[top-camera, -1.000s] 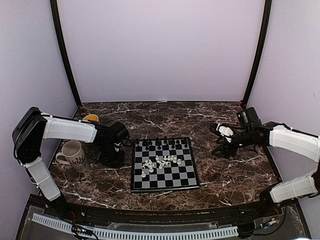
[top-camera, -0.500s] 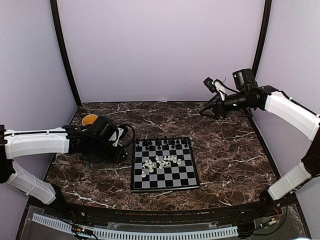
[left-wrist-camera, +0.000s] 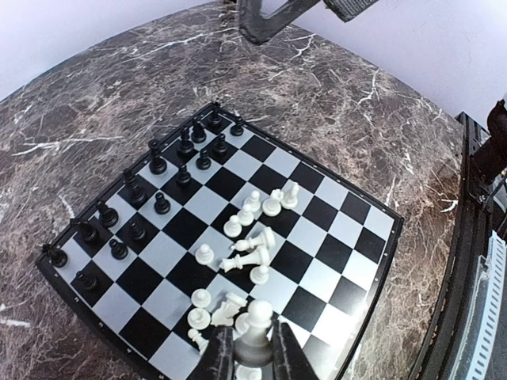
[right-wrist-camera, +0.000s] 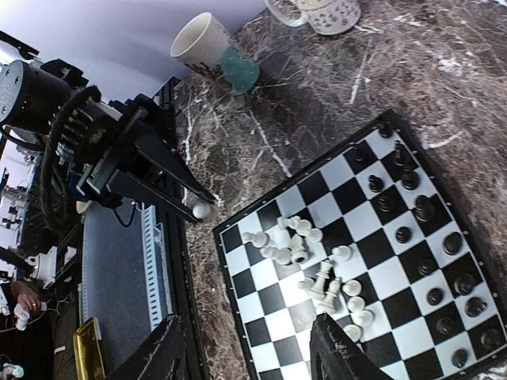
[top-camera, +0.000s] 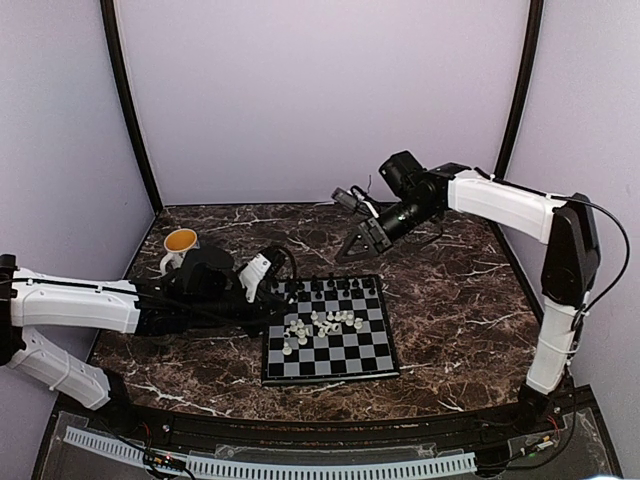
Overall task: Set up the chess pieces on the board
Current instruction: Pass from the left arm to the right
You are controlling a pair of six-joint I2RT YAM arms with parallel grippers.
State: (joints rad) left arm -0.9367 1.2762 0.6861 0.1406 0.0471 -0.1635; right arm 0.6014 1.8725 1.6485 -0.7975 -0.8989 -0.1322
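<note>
Half of the job looks finished: the black chessmen (left-wrist-camera: 162,204) stand upright in two ranks along the edge of the board (left-wrist-camera: 348,297) that lies farthest from my left fingertips, one to a square as far as I can make out. None of the white side is in order yet. The white chessmen (left-wrist-camera: 253,257) sit in a loose heap on the middle squares just beyond my left fingertips, some upright and some tipped over and touching. The two ranks nearest those fingertips have no men lined up on them. My left gripper (left-wrist-camera: 253,347) is clenched on one white pawn (left-wrist-camera: 255,324), or so I judge from its round head. It is pinched tipped over between the two pads, its head pointing out past the fingertips, well above the heap. It hangs well clear of the board. My right gripper (right-wrist-camera: 245,332) hangs high over the board with its fingers spread and nothing between them, and the heap lies well below it. I judge that every white man remains to be sorted, this pawn being the first in hand.
</note>
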